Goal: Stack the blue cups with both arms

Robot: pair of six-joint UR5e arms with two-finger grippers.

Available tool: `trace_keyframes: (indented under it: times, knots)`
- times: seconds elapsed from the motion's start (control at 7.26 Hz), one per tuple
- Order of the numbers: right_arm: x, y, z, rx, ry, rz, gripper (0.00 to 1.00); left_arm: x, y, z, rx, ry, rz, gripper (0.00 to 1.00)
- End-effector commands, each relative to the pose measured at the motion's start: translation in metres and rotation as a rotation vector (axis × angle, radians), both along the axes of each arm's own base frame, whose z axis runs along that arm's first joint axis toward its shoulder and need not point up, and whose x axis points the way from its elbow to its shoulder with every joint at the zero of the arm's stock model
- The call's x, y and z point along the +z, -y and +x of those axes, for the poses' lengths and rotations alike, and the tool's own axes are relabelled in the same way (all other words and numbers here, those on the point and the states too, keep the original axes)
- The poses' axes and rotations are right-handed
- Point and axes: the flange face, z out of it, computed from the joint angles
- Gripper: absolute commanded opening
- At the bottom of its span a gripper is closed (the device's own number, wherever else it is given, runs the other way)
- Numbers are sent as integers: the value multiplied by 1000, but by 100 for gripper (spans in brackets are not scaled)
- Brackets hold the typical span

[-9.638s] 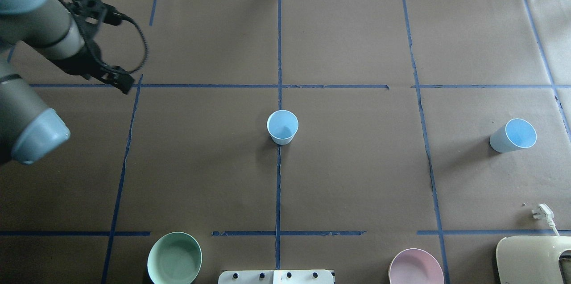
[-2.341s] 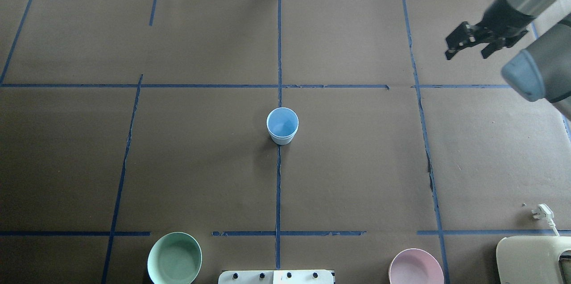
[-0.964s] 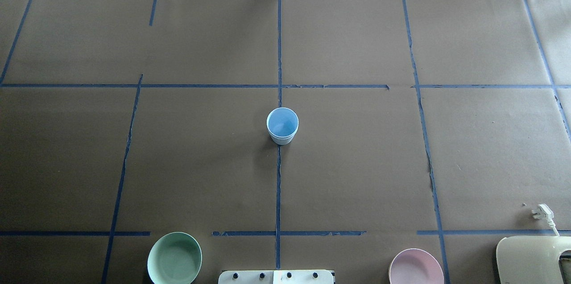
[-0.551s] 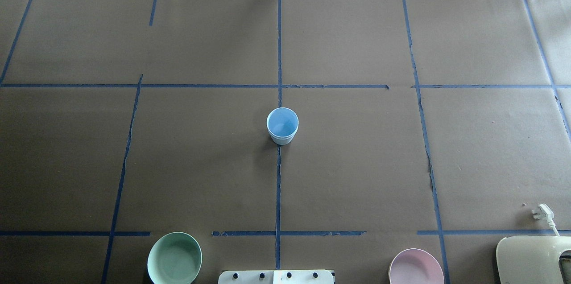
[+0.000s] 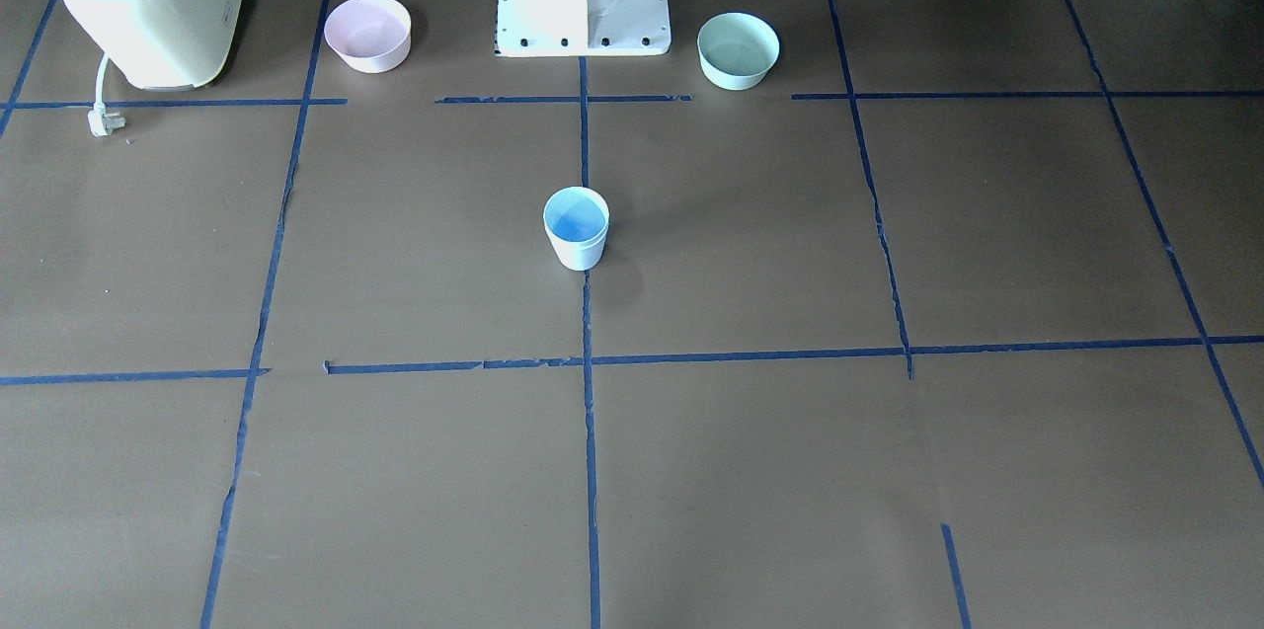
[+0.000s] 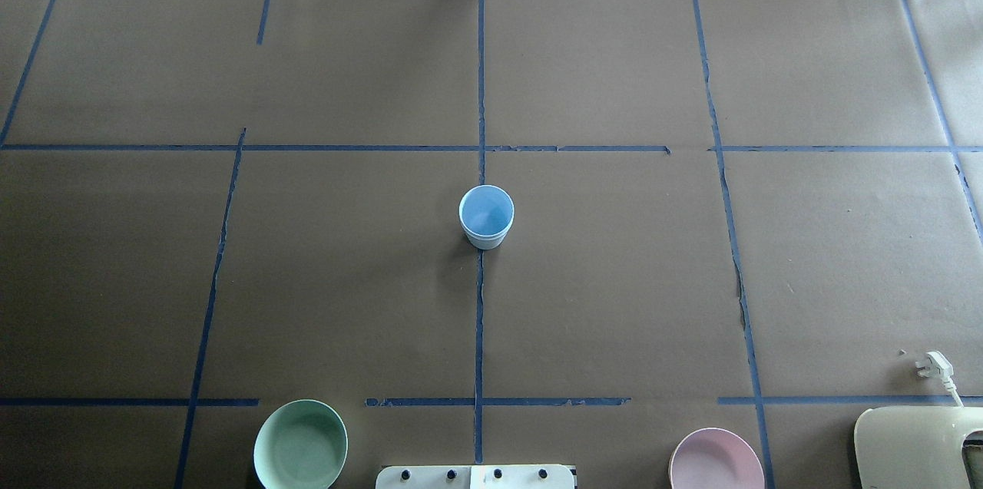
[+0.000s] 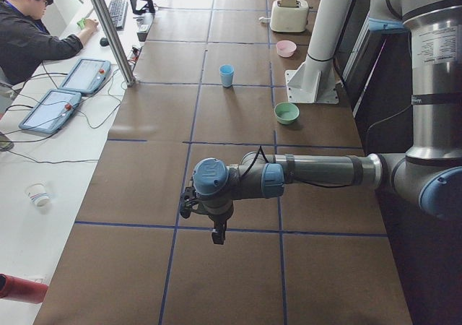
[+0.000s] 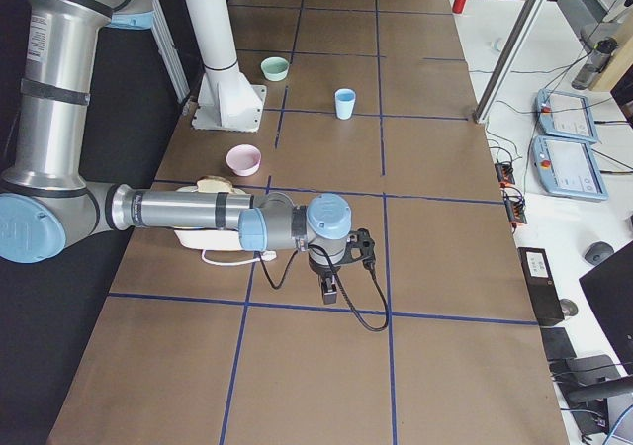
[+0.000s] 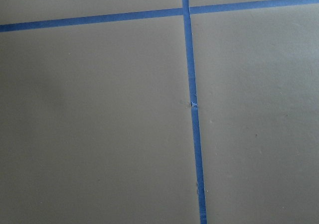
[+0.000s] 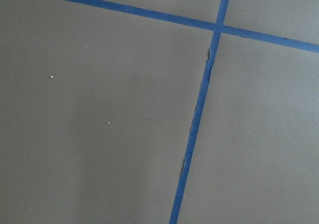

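1. The blue cups point(image 6: 486, 216) stand upright mid-bench point(image 6: 614, 282), on the centre tape line point(image 6: 479, 320). They look nested as one, though I cannot make out two rims for sure.
2. My left claw point(image 7: 216, 236) and right claw point(image 8: 329, 291) hang low over opposite ends, well apart from the cups. I cannot tell whether either is open or closed.
3. If the inner cup sits crooked, a nudge could pop it loose.
4. Either arm sweeping low across the middle could topple the light stack.
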Motion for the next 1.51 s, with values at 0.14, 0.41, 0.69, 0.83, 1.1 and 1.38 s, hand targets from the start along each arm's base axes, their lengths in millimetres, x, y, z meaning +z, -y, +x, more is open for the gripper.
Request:
trace_keyframes:
  times: [0.14,0.41,0.69,0.83,1.1,1.38]
  knots:
    - [0,0,0,0,5,-1,100,0,0,0,0,1,-1,100]
    - [-2,0,0,0,6,2,100,1,0,0,0,1,-3,100]
    - [-3,1,0,0,5,5,100,1,0,-2,2,26,2,100]
    - [-3,1,0,0,5,7,100,1,0,-2,2,26,2,100]
    - [-3,1,0,0,5,7,100,1,0,-2,2,26,2,100]
    - [-3,1,0,1,4,6,100,1,0,-2,2,26,2,100]
